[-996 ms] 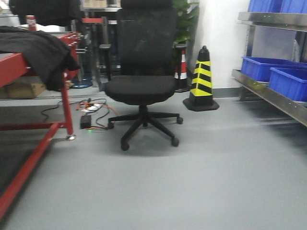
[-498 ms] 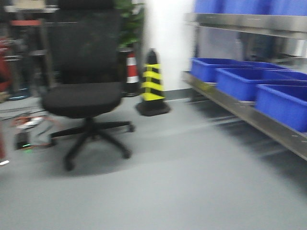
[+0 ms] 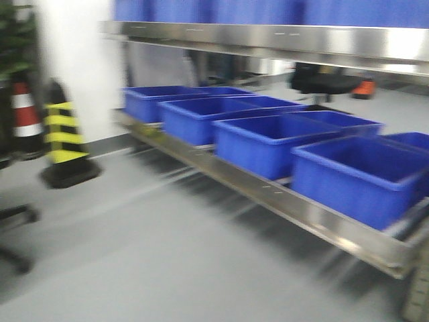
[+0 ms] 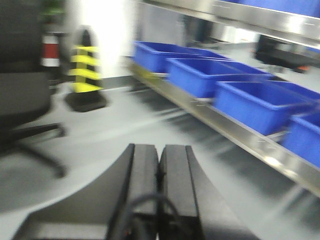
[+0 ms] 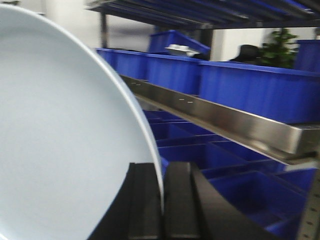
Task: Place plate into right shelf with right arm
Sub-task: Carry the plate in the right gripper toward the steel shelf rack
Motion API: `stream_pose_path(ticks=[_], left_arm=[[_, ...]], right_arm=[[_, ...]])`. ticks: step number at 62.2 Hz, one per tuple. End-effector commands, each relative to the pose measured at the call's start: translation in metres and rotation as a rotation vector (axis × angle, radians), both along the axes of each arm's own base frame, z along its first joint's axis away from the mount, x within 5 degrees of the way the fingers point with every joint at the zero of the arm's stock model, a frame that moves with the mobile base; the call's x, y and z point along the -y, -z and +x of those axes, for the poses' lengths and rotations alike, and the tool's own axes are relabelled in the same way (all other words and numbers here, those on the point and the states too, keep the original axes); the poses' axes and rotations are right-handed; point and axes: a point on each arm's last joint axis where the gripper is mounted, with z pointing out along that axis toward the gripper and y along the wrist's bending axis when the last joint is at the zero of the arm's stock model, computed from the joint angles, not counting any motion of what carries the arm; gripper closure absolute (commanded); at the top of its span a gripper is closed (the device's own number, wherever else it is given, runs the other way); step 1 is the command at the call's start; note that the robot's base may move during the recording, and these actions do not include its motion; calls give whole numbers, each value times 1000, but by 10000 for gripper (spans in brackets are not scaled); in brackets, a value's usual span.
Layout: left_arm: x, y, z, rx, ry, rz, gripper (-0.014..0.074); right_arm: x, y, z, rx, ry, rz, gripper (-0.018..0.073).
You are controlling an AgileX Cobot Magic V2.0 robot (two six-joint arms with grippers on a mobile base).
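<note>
The pale white plate (image 5: pixel 60 140) fills the left of the right wrist view, held on edge. My right gripper (image 5: pixel 162 172) is shut on the plate's rim, which sits between the two black fingers. The right shelf (image 5: pixel 235 122) is a shiny steel lip running across that view beyond the plate, with blue bins above and below it. In the front view the steel shelf (image 3: pixel 295 204) runs from centre left to lower right. My left gripper (image 4: pixel 159 152) is shut and empty, held above the grey floor. Neither gripper shows in the front view.
Several blue bins (image 3: pixel 268 144) stand in a row on the lower shelf, with an upper steel shelf (image 3: pixel 268 40) above. A yellow-and-black cone (image 3: pixel 64 144) stands by the white wall at left. An office chair (image 4: pixel 22 95) is at the left in the left wrist view.
The front view has swung to the right: the chair and cone have slid left, and the shelf with blue bins now fills the frame. The image is motion-blurred.
</note>
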Motion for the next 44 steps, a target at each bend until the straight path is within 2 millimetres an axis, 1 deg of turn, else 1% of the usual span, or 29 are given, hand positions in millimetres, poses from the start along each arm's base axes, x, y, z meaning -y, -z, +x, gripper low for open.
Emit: stream_pose_path(ticks=[1, 44], left_arm=[[-1, -5, -1, 89, -9, -18, 724], [-1, -5, -1, 89, -9, -18, 724]], right_arm=[[2, -18, -3, 118, 22, 18, 503], [2, -18, -3, 118, 22, 18, 503]])
